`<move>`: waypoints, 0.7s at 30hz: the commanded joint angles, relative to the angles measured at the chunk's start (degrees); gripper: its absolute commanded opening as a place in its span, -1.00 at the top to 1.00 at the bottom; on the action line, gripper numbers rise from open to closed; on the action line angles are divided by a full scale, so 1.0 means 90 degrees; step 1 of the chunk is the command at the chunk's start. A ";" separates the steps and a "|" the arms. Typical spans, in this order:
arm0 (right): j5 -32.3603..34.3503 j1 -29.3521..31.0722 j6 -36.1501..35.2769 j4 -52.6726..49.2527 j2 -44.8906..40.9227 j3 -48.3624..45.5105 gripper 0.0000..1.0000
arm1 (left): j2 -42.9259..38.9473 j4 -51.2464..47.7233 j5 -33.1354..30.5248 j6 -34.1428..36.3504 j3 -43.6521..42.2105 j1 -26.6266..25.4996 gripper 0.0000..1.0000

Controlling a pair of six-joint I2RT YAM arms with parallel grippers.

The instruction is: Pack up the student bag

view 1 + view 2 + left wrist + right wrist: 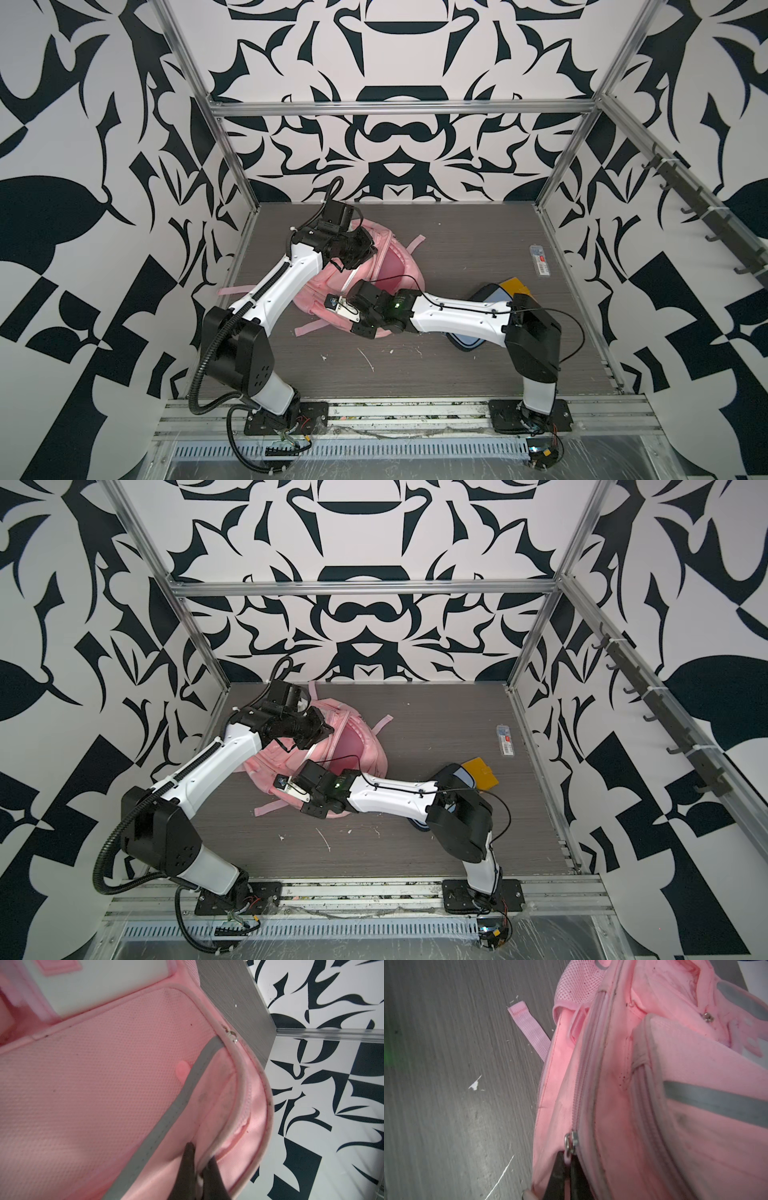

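Pink student bag lies just left of middle in both top views. The left gripper pinches its edge; the right gripper nips the zip pull. Zip step, I think. Next, pull slowly along the track.

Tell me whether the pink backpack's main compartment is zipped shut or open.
Open. In both top views the backpack gapes wide, showing the darker pink lining inside.
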 commanded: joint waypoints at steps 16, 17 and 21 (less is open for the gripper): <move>-0.0802 0.0221 0.0732 -0.1886 0.1305 0.3351 1.00 | -0.0240 0.0726 -0.0863 -0.0786 -0.0147 -0.0299 1.00; -0.0802 0.0220 0.0841 -0.2190 0.1450 0.3680 1.00 | -0.0147 0.0731 -0.0944 -0.0787 -0.0106 -0.0324 1.00; -0.0745 0.0133 0.1271 -0.2885 0.1782 0.4407 1.00 | 0.0184 0.0828 -0.1048 -0.0920 -0.0050 -0.0358 1.00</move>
